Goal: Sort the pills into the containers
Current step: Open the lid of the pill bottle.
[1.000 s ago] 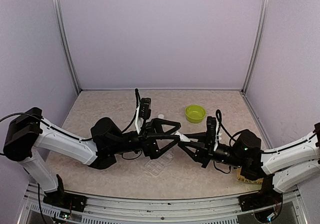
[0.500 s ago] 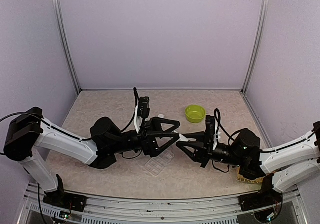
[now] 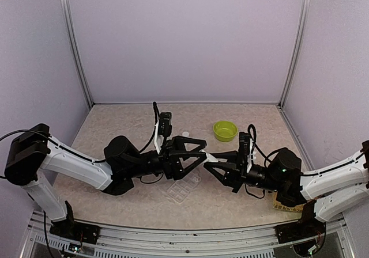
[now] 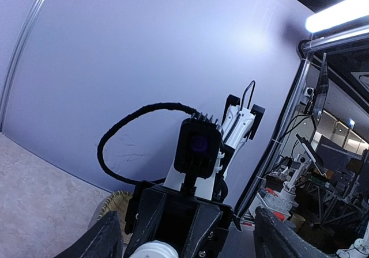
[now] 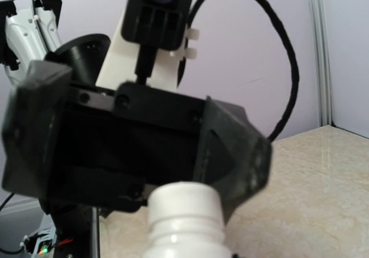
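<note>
Work cell: a beige marbled table (image 3: 115,125) enclosed by plain lavender walls (image 3: 184,39).

1. My right gripper (image 3: 214,164) is clamped on a white bottle (image 5: 184,223), which it holds level above the table with the neck pointing at my left arm.
2. My left gripper (image 3: 204,152) faces it head-on. Its jaws stand wide apart, one on each side of the bottle's neck end, and grip nothing.
3. The clear pill box (image 3: 183,189) lies flat on the table just below and nearer than both grippers, touching neither. The pills are too small to make out.
4. The bottle is too blurred for any lettering to be read.
5. A lime-green bowl (image 3: 225,131) stands farther back, beyond the right gripper.
</note>
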Robot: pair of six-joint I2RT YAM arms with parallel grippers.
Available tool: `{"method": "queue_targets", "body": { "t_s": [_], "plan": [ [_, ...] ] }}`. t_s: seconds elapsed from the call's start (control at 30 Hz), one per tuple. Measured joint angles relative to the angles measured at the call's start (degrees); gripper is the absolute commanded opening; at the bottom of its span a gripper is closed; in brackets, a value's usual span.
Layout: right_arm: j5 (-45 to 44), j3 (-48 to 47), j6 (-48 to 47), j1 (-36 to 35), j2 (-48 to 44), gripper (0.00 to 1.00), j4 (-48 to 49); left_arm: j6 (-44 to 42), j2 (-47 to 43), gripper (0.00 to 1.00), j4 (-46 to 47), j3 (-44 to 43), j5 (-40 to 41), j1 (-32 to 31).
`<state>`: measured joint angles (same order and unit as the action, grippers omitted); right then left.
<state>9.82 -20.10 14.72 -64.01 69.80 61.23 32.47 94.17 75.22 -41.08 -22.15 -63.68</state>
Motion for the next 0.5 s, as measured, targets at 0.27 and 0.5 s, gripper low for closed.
{"method": "queue_targets", "body": {
  "t_s": [0.27,0.5],
  "plan": [
    [0.7,0.0,0.4,0.0,0.0,0.25,0.2,0.0,0.6,0.73,0.2,0.8,0.5,0.0],
    [-1.2,0.0,0.8,0.0,0.0,0.24,0.4,0.3,1.0,0.56,0.4,1.0,0.6,0.0]
  ]
}}
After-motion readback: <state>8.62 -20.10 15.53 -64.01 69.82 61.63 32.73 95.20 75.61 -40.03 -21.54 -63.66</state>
